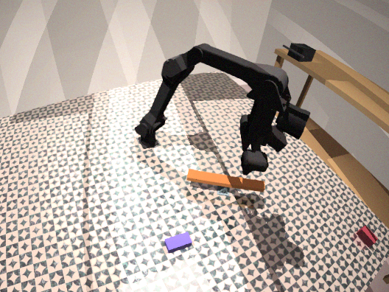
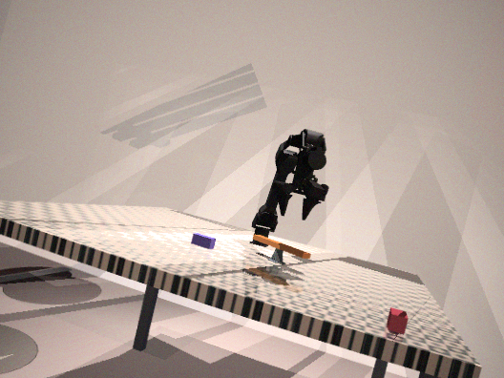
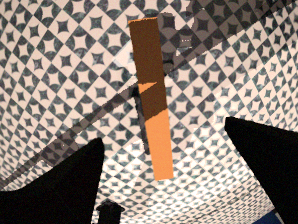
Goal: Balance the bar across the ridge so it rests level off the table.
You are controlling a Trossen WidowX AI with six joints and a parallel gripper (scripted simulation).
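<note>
The orange bar [image 1: 210, 178] [image 2: 296, 251] [image 3: 161, 150] lies across the small grey-blue ridge [image 1: 223, 191] [image 2: 277, 256], which stands under its middle part. Both bar ends are off the table, and the bar looks about parallel to the table top in the exterior view. In the wrist view the bar hides most of the ridge. My gripper [image 1: 250, 167] [image 2: 294, 217] [image 3: 165, 133] is wide open and empty. It hangs above the bar, clear of it, with the bar showing between the spread fingers in the wrist view.
A purple block [image 1: 178, 242] [image 2: 203, 241] lies on the patterned table [image 1: 44, 221] [image 2: 119, 255], to one side of the bar. A red block [image 1: 366, 236] [image 2: 397, 322] is near the table's edge. A wooden shelf [image 1: 346, 88] with a black box [image 1: 302, 52] stands beyond the table.
</note>
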